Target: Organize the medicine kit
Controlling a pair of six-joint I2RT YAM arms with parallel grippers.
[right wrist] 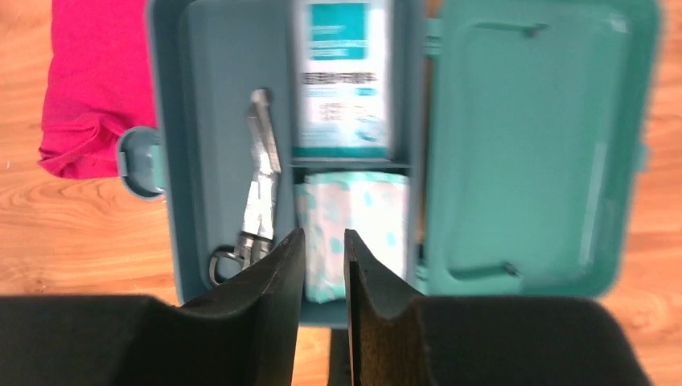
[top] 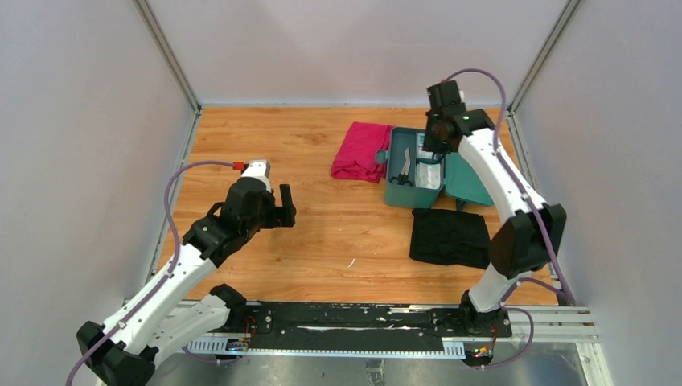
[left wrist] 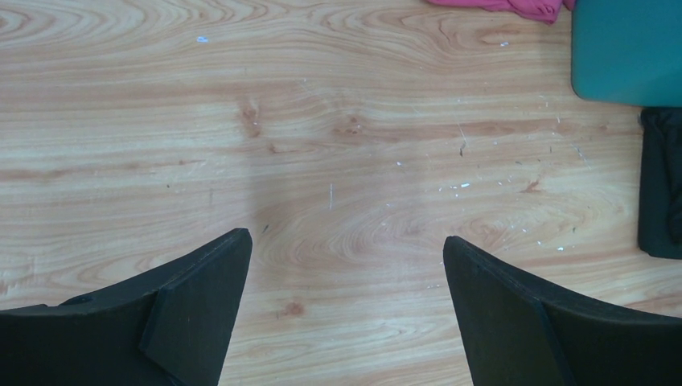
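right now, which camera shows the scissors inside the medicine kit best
The right wrist view: it looks straight down into the open medicine kit, with the scissors large in the left compartment. The top external view shows them small. The left wrist view shows only a kit corner.

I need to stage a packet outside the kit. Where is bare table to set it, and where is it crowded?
Bare wood: between the left fingers and the pink cloth, and left of the black cloth. Crowded: both cloths, medicine kit and right arm cluster far right.
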